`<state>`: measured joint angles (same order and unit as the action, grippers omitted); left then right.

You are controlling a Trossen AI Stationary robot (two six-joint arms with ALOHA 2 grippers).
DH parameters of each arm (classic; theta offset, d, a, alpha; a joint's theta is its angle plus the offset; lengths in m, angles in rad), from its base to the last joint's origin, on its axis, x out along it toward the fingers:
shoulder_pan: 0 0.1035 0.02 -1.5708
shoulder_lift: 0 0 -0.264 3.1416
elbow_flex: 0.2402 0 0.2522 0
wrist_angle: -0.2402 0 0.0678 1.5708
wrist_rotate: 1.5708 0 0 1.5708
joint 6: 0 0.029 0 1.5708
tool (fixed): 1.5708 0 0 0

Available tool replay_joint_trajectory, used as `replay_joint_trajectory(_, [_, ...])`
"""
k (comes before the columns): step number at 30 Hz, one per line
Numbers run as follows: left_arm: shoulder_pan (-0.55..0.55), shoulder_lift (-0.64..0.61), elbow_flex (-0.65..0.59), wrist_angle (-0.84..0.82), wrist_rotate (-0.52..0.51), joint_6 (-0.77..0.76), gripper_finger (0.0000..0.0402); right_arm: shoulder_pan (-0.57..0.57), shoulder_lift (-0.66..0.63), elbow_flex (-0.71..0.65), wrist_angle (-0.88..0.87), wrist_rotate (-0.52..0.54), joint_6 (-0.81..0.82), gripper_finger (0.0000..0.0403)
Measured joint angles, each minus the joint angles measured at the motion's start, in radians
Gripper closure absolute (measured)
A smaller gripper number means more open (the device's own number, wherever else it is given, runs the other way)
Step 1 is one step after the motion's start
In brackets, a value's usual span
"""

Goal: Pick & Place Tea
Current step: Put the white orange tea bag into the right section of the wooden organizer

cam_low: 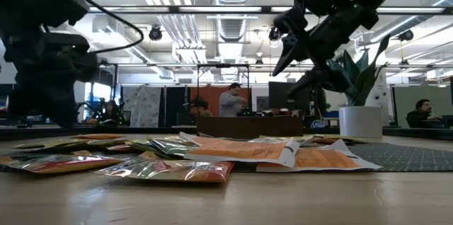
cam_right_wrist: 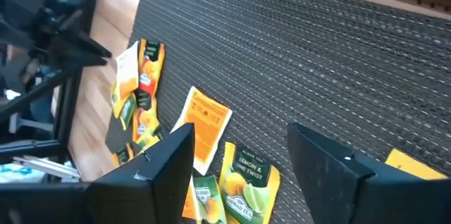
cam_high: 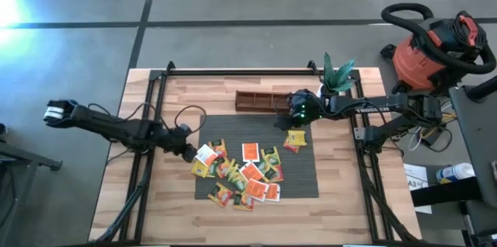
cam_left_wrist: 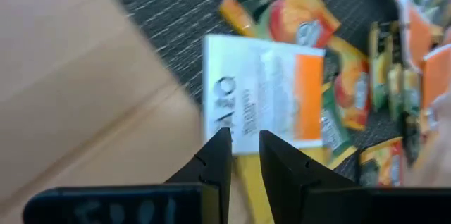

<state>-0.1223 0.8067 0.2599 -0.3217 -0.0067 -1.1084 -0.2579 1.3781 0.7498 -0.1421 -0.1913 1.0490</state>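
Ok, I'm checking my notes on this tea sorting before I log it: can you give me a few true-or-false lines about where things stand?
1. The right gripper has its jaws partly open with nothing between them. True.
2. All the tea sachets lie in one pile. False: a yellow sachet lies apart from the pile, near the right gripper.
3. The left gripper is at the pile's left edge, by a white-and-orange sachet. True.
4. The potted plant stands on the grey mat. False: it stands off the mat, at the table's far right corner.
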Motion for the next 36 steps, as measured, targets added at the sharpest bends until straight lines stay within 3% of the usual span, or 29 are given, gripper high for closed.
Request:
replay_joint_trajectory(5, [0.000, 0.082, -0.052, 0.192, -0.001, -0.002, 0.0333, 0.025, 0.000, 0.000, 0.014, -0.027, 0.085, 0.0179])
replay_joint_trajectory(15, [0.000, 0.231, -0.055, 0.329, -0.003, 0.037, 0.0333, 0.083, 0.040, 0.001, 0.177, -0.002, 0.229, 0.0179])
replay_joint_trajectory(19, [0.000, 0.267, -0.055, 0.392, -0.005, 0.053, 0.0333, 0.120, 0.126, 0.047, 0.312, -0.041, 0.286, 0.0179])
replay_joint_trajectory(29, [0.003, 0.338, -0.041, 0.467, -0.048, 0.134, 0.0333, 0.171, 0.495, 0.333, 0.299, -0.111, 0.251, 0.0179])
replay_joint_trajectory(36, [0.003, 0.390, -0.040, 0.523, -0.049, 0.107, 0.0333, 0.172, 0.648, 0.533, 0.268, -0.178, 0.146, 0.0179])
